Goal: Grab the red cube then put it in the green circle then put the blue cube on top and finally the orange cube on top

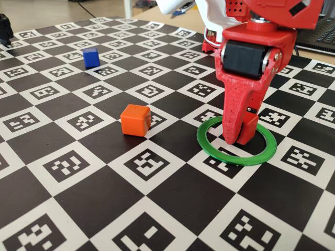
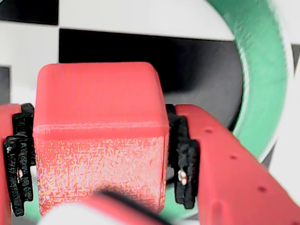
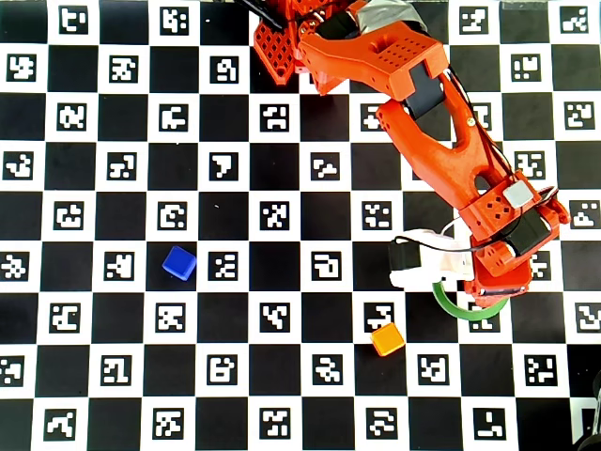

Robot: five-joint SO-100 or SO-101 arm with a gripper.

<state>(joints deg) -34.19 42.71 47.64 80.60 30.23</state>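
Observation:
In the wrist view the red cube (image 2: 101, 140) fills the space between the black pads (image 2: 185, 159) of my gripper (image 2: 101, 157), which is shut on it. Behind and to the right of it curves the green circle (image 2: 262, 70). In the fixed view the gripper (image 1: 239, 137) points straight down, with its tip inside the green circle (image 1: 235, 158) at board level. The orange cube (image 1: 136, 120) sits on the board left of the ring. Far back left stands the blue cube (image 1: 91, 57). From overhead, the arm covers most of the green circle (image 3: 451, 305); the orange cube (image 3: 387, 339) and the blue cube (image 3: 178, 263) lie apart.
A black and white checkerboard mat (image 1: 172, 204) with printed markers covers the table. The arm's base (image 3: 282, 47) stands at the mat's top edge in the overhead view. A dark object (image 1: 4, 29) sits at the far left corner in the fixed view.

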